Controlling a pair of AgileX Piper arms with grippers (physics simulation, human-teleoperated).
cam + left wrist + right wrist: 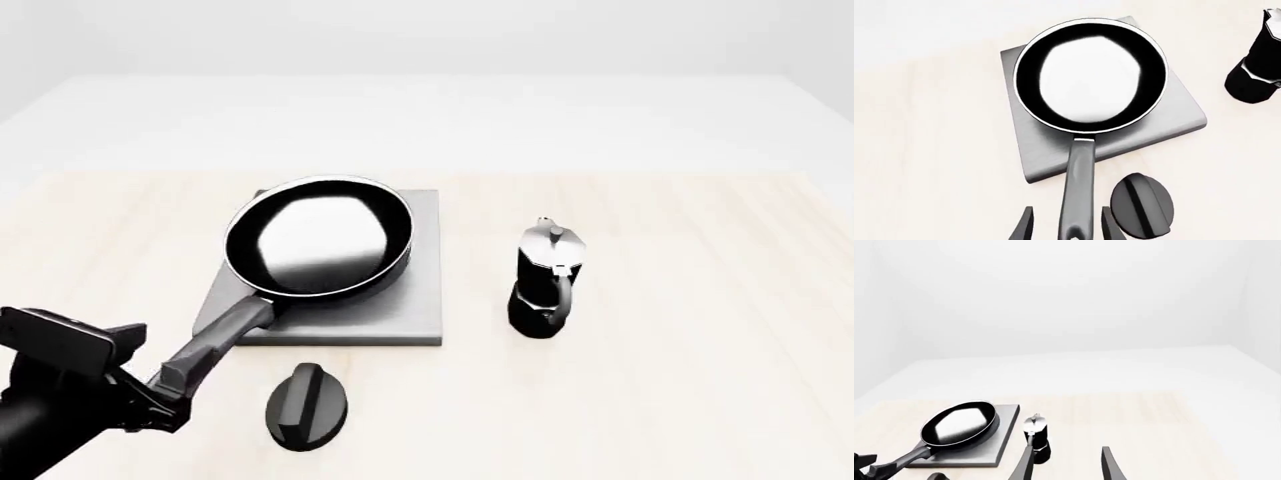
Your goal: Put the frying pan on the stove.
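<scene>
The frying pan [318,240] is round and black with a glossy inside, and it lies over the grey square stove [400,310], hiding the burner. Its long dark handle [220,335] sticks out past the stove's near left corner. My left gripper [158,392] is at the handle's end. In the left wrist view the fingers [1026,226] stand open on either side of the handle [1079,190], with gaps showing, in front of the pan [1091,75] and stove [1167,125]. My right gripper [1066,460] is open and empty, raised well back from the pan [961,427] and stove [1004,440].
A black-and-silver moka pot [545,280] stands upright right of the stove; it also shows in the left wrist view [1257,65] and the right wrist view [1035,432]. A small black oval knob-like object [307,405] lies in front of the stove, close to the handle [1142,205].
</scene>
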